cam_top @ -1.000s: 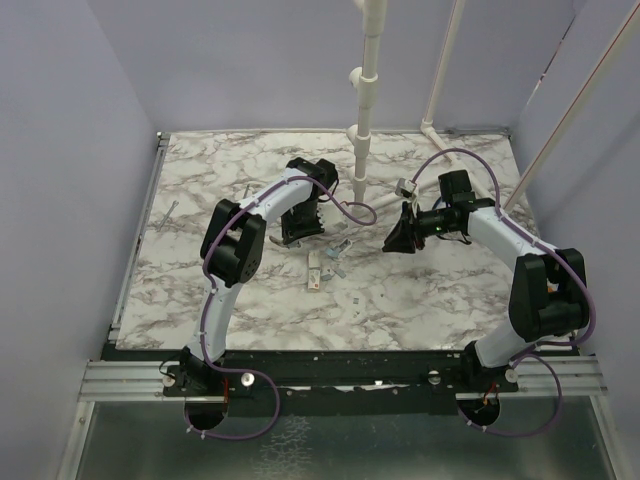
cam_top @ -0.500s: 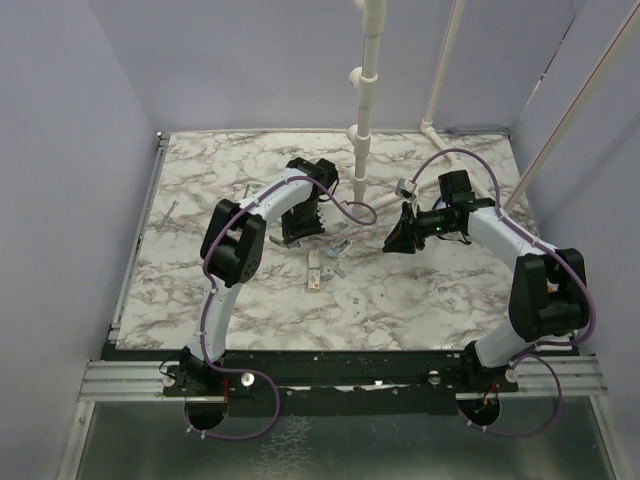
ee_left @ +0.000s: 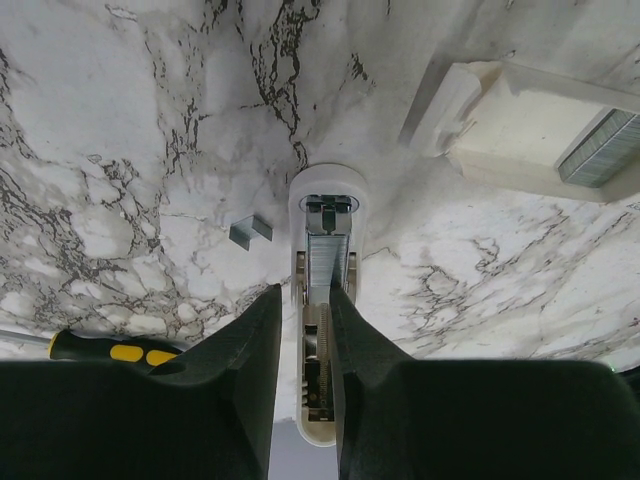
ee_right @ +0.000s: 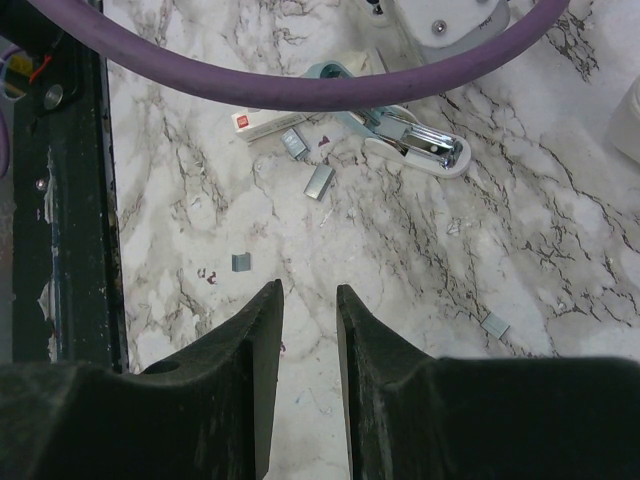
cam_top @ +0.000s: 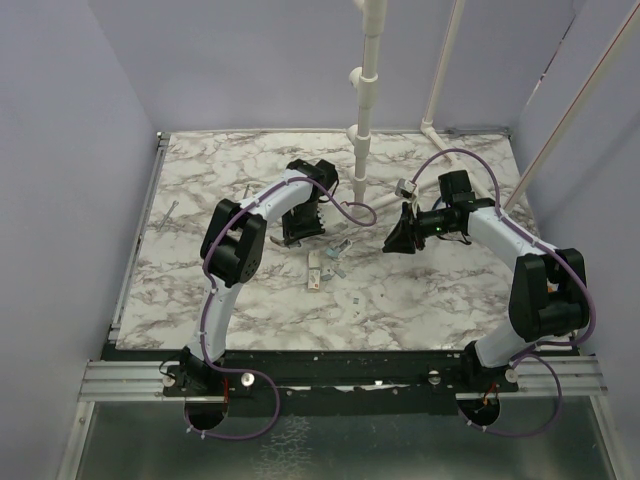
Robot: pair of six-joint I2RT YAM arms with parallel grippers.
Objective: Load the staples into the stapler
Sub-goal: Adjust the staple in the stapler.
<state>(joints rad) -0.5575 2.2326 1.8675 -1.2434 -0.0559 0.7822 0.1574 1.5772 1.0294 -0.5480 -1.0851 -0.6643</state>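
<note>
Marbled table (cam_top: 200,165), stapler (ee_left: 327,195), lilac walls (cam_top: 60,150), white pipes (cam_top: 370,60)

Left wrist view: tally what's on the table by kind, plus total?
stapler: 1
loose staple strip: 1
open box of staples: 1
screwdriver, black-and-yellow handle: 1
Total: 4

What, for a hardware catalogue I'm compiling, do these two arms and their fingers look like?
The left arm and right arm match: white tubular links joined by bulky black joint housings, with a purple cable looping loosely along each. The fingers are matte black, flat-sided and taper towards their tips. No markings are legible.
</note>
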